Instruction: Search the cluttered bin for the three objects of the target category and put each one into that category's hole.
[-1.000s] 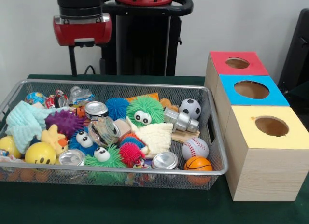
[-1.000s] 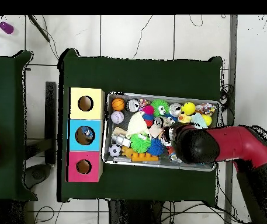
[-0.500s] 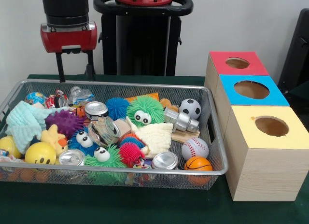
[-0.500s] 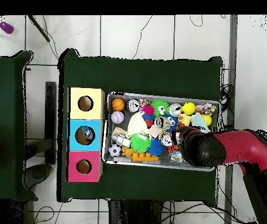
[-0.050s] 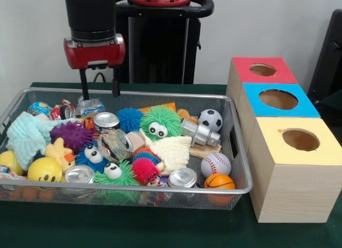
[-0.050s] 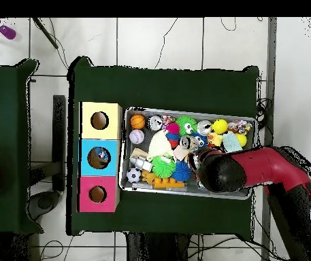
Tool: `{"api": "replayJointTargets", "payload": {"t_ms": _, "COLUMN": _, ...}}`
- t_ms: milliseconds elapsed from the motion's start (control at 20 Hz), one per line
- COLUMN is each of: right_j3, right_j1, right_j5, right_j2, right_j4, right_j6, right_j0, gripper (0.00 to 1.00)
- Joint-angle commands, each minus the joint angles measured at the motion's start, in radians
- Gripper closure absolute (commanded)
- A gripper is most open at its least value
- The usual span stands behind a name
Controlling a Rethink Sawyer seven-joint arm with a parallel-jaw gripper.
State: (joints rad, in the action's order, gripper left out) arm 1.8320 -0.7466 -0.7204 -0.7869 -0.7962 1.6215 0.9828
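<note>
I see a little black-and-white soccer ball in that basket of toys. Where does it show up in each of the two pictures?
Front view: the soccer ball lies at the basket's far right, nearest the red box.
Overhead view: the soccer ball sits in the basket's lower left corner, again beside the red box.
Shared landmark: the red box, which ends the row of three.

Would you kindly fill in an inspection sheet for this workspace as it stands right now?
Surface: dark green table, bare in front of the bin.
Job's things: wire mesh bin full of toys; three wooden boxes with holes, topped red, blue and yellow; something lies inside the blue one.
Clutter: soccer ball, baseball, mini basketball, green fuzzy ball with eyes, metal tins, smiley ball.
Grippers: gripper open, empty, above the bin's far rim.
Cables: several on the floor.
Surroundings: tiled floor; neighbouring green table.
</note>
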Motion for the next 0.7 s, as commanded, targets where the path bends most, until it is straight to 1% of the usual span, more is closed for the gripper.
{"api": "replayJointTargets", "payload": {"t_ms": 50, "right_j3": 0.020, "right_j1": 0.065, "right_j5": 0.052, "right_j2": 0.000, "right_j4": -0.075, "right_j6": -0.162, "right_j0": -0.017, "gripper": 0.00}}
{"api": "replayJointTargets", "payload": {"t_ms": 400, "right_j3": 0.020, "right_j1": 0.094, "right_j5": 0.072, "right_j2": -0.001, "right_j4": -0.083, "right_j6": -0.167, "right_j0": -0.002, "gripper": 0.00}}
{"api": "replayJointTargets", "payload": {"t_ms": 700, "right_j3": 0.022, "right_j1": 0.090, "right_j5": 0.064, "right_j2": -0.007, "right_j4": -0.076, "right_j6": -0.182, "right_j0": 0.006, "gripper": 0.00}}
